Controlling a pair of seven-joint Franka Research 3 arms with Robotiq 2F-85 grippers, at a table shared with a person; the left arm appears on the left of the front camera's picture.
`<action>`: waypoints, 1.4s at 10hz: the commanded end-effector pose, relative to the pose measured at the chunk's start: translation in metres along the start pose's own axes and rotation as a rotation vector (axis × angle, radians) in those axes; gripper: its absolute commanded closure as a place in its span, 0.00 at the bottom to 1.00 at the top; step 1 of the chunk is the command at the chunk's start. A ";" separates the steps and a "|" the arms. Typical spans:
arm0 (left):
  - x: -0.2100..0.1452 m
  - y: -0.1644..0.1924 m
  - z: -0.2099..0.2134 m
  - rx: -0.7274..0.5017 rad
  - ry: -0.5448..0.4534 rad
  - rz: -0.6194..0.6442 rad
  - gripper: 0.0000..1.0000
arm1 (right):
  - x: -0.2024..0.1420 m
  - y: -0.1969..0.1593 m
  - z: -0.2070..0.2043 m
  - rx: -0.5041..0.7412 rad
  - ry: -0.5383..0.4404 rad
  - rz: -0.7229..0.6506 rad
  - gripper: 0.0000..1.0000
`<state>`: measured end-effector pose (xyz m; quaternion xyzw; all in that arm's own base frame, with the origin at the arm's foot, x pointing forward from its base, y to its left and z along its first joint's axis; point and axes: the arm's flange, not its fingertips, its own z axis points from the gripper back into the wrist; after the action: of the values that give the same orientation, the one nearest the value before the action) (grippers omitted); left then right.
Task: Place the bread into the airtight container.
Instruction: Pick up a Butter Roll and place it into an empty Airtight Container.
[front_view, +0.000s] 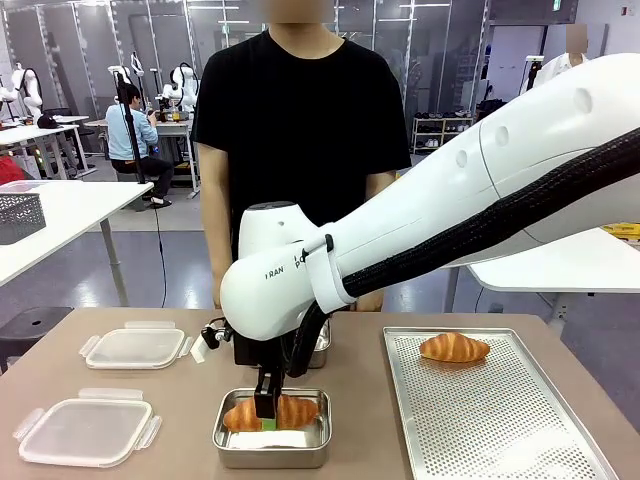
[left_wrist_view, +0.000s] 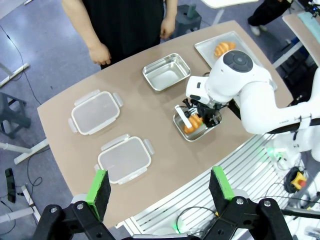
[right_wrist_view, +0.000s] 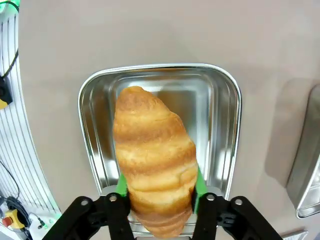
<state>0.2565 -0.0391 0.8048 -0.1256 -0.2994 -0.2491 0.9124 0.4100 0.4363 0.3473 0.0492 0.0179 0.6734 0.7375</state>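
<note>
A golden croissant (right_wrist_view: 155, 160) sits between the green pads (right_wrist_view: 121, 185) of my right gripper (right_wrist_view: 157, 192), which is shut on it. The bread hangs low inside a shiny metal container (right_wrist_view: 160, 67). From the front, the right gripper (front_view: 268, 405) reaches down into that container (front_view: 225, 440) at the table's near middle, holding the croissant (front_view: 295, 412). A second croissant (front_view: 455, 347) lies on the perforated tray (front_view: 500, 420) at the right. My left gripper (left_wrist_view: 159, 187) hovers high over the table's near edge, open and holding nothing.
A second, empty metal container (left_wrist_view: 166, 71) stands behind the first. Two clear lids (front_view: 135, 347) (front_view: 88, 430) lie at the left. A person in black stands at the far side, hands (left_wrist_view: 100, 52) hanging by the table edge.
</note>
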 end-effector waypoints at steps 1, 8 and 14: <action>0.000 0.000 0.001 -0.002 -0.001 -0.001 0.00 | -0.002 0.008 0.010 -0.026 0.009 -0.020 0.00; 0.000 0.000 0.001 -0.002 -0.001 -0.001 0.00 | -0.003 0.001 0.019 -0.022 -0.005 -0.002 0.00; 0.000 0.000 0.001 -0.002 -0.001 -0.001 0.00 | -0.003 0.001 0.019 -0.022 -0.005 -0.002 0.00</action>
<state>0.2565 -0.0391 0.8048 -0.1255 -0.2994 -0.2491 0.9125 0.4114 0.4324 0.3664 0.0435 0.0098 0.6726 0.7387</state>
